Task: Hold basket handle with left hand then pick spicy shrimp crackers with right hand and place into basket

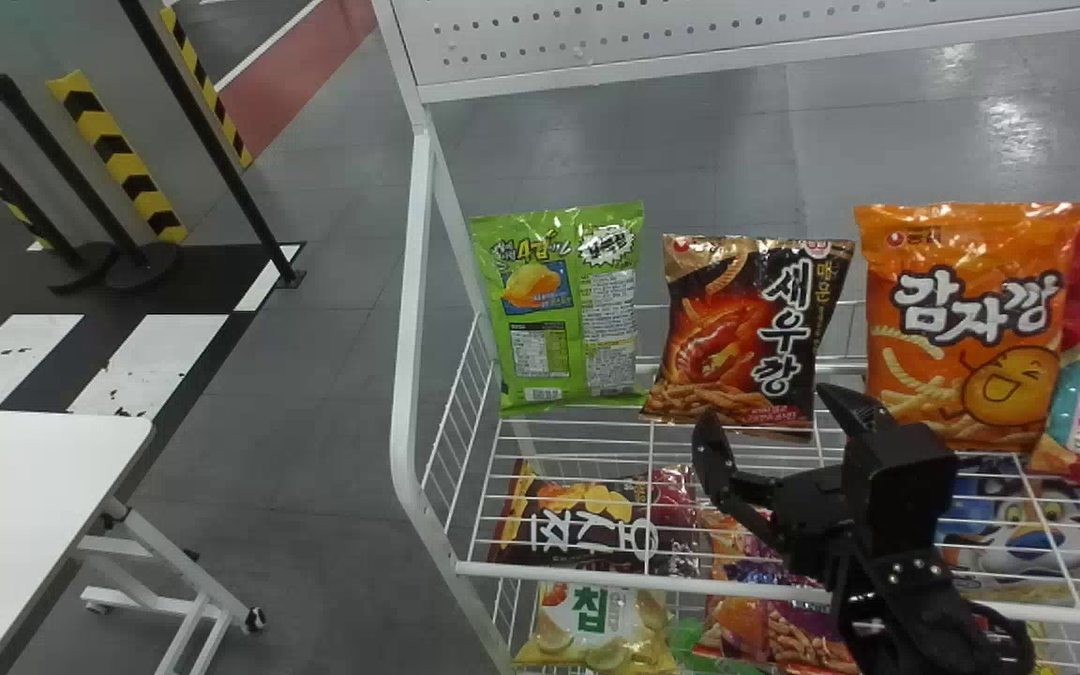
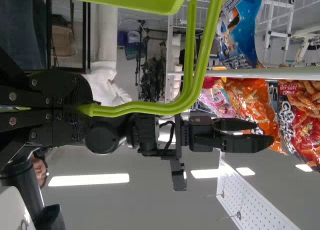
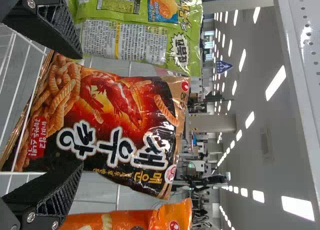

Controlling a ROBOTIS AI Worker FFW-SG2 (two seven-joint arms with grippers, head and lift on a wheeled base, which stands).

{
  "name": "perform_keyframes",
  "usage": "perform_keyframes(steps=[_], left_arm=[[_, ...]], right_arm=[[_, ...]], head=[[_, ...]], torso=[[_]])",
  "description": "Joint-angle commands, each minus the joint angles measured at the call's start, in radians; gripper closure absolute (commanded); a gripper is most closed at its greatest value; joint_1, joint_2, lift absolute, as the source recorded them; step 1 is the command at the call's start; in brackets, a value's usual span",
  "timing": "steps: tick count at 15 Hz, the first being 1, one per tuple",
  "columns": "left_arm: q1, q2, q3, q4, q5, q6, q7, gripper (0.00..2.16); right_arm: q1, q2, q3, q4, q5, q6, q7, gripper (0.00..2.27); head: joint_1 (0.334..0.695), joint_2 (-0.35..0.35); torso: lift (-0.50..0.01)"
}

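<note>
Black right fingers (image 1: 712, 459) apart near crackers' (image 1: 737, 337) edge

At three o'clock in the head view, the spicy shrimp crackers (image 1: 737, 328) come in glossy, crinkled plastic film; farther out that way, the orange bag (image 1: 971, 319) has the same slick shine. The wire shelf (image 1: 596, 575), at six o'clock, looks like smooth, white-coated metal, and so does the perforated panel (image 1: 652, 33) at twelve. At eight, the tabletop (image 1: 24, 487) is smooth and matt; the floor (image 1: 334, 562) at seven is smooth, with a dull sheen. The right gripper (image 1: 765, 403), at four, is matt black, its pads (image 3: 57, 200) roughly ridged, with shiny metal screws. The left gripper (image 2: 86, 110) is matt black too, around the basket handle (image 2: 145, 107) of smooth, softly shiny green plastic.
</note>
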Motion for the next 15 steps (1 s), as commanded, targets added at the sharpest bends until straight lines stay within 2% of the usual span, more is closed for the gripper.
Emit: perform_keyframes(steps=[1, 12, 13, 15], left_arm=[[0.0, 0.001, 0.0, -0.001, 0.0, 0.0, -0.013, 2.14], [-0.006, 0.006, -0.002, -0.001, 0.0, 0.0, -0.013, 2.14], [-0.008, 0.006, -0.002, -0.001, 0.0, 0.0, -0.013, 2.14], [-0.009, 0.007, -0.002, 0.002, 0.0, 0.0, -0.013, 2.14]], right_arm=[[-0.053, 0.001, 0.01, 0.061, -0.002, -0.001, -0.006, 0.04], [-0.227, 0.001, 0.022, 0.274, -0.042, -0.038, -0.001, 0.06], [-0.234, 0.001, 0.022, 0.279, -0.051, -0.041, 0.013, 0.15], [-0.234, 0.001, 0.022, 0.279, -0.057, -0.041, 0.049, 0.62]], head=[[0.695, 0.3], [0.695, 0.28], [0.695, 0.28], [0.695, 0.282]], torso=[[-0.01], [-0.01], [-0.01], [-0.01]])
